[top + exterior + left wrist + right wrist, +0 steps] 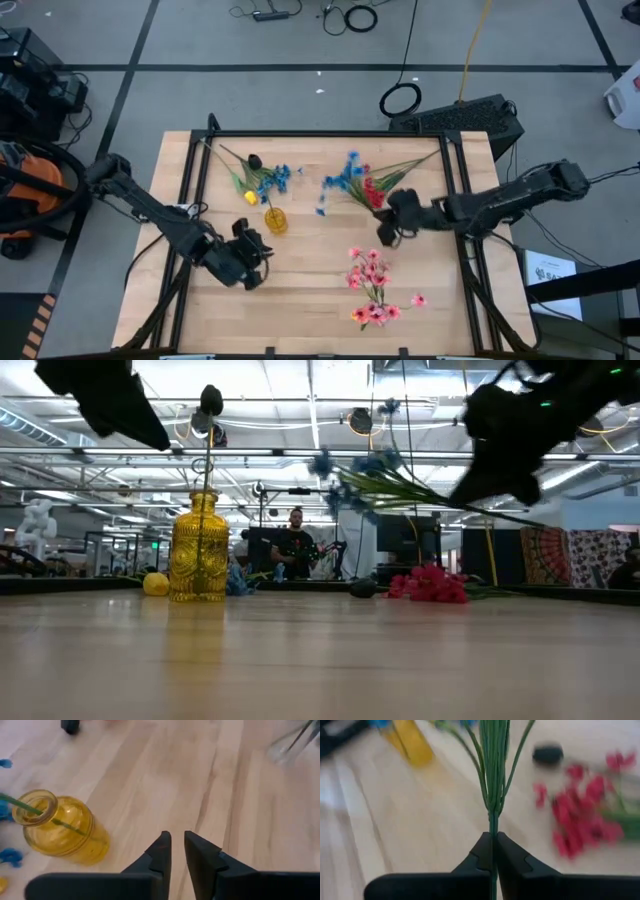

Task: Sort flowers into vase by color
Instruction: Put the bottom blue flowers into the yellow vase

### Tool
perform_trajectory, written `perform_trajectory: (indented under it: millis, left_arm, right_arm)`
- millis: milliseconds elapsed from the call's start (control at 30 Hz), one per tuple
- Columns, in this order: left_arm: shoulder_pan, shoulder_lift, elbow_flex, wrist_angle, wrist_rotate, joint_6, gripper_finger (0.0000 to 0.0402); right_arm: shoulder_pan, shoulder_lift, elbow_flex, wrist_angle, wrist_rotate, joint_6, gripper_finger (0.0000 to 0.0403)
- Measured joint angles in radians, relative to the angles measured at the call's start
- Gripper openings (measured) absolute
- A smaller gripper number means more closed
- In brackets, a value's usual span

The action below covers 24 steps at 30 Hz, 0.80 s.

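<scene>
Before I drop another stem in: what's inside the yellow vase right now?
One thin green stem goes through the mouth of the yellow vase, a dark bud on top. Anything else inside is hidden by the tinted glass.

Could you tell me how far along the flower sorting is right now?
Done: one green stem already stands in the yellow vase. In hand: the right gripper is shut on the blue spray, lifted off the table. The left gripper hangs empty near the vase. Left: the red flowers and pink flowers lie on the table.

Grey floor [300, 95] with cables [400, 98], ceiling lights [360, 422]
</scene>
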Motion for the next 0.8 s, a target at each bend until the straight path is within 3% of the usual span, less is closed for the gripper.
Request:
perform_trajectory:
  millis: [133, 267, 433, 600, 800]
  left_arm:
    - [-0.001, -0.123, -0.150, 0.223, 0.058, 0.086, 0.0038]
    - [0.001, -0.199, -0.246, 0.324, 0.077, 0.124, 0.0028]
    - [0.000, -0.230, -0.278, 0.331, 0.087, 0.124, 0.0026]
    - [0.000, -0.231, -0.278, 0.345, 0.104, 0.178, 0.0026]
    - [0.000, -0.231, -0.278, 0.358, 0.147, 0.192, 0.0026]
  right_arm:
    - [-0.143, 0.047, 0.000, 0.195, -0.109, -0.084, 0.0000]
    - [-0.215, 0.139, 0.001, 0.523, -0.220, -0.249, 0.0000]
    - [-0.252, 0.246, 0.020, 0.868, -0.194, -0.406, 0.0000]
    - [-0.265, 0.370, 0.172, 0.916, -0.208, -0.446, 0.0000]
    - [-0.265, 0.556, 0.409, 0.927, -0.401, -0.549, 0.0000]
